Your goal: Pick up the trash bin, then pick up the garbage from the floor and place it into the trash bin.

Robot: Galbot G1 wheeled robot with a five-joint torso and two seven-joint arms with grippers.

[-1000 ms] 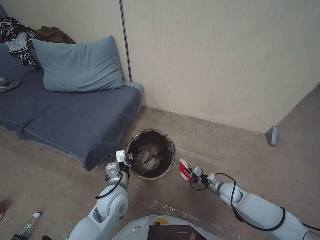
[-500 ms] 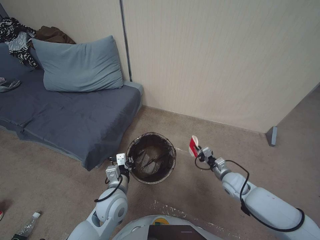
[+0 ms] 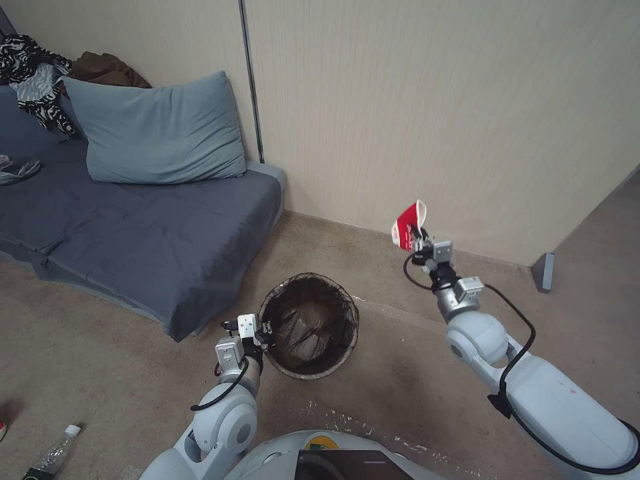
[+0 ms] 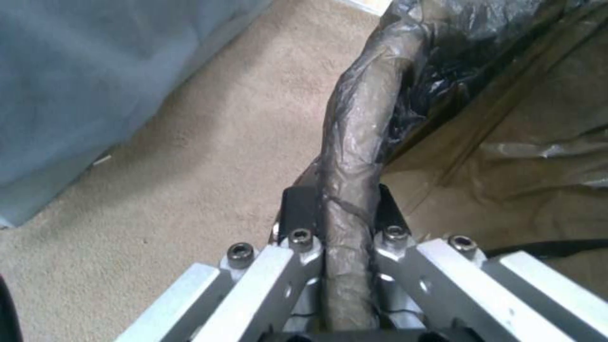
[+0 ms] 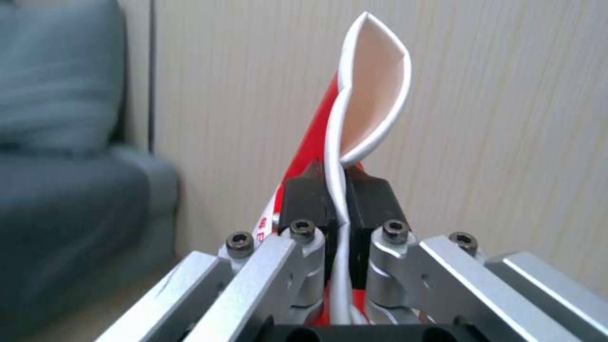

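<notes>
The trash bin, a round bucket lined with a dark brown bag, stands on the carpet beside the sofa corner. My left gripper is shut on its bag-wrapped rim at the near-left side. My right gripper is raised to the right of and above the bin, near the wall, shut on a squashed red-and-white paper cup. The right wrist view has the cup's rim pinched flat between the black pads. A clear bottle lies on the floor at the near left.
A grey-blue sofa with a pillow and heaped clothes fills the left. A beige wall runs behind the bin. A grey doorstop sits at the wall's right corner. Open carpet lies on the right.
My right arm has lifted the cup from just above the floor beside the bin up and to the right, toward the wall. The bin has shifted slightly with the left gripper.
</notes>
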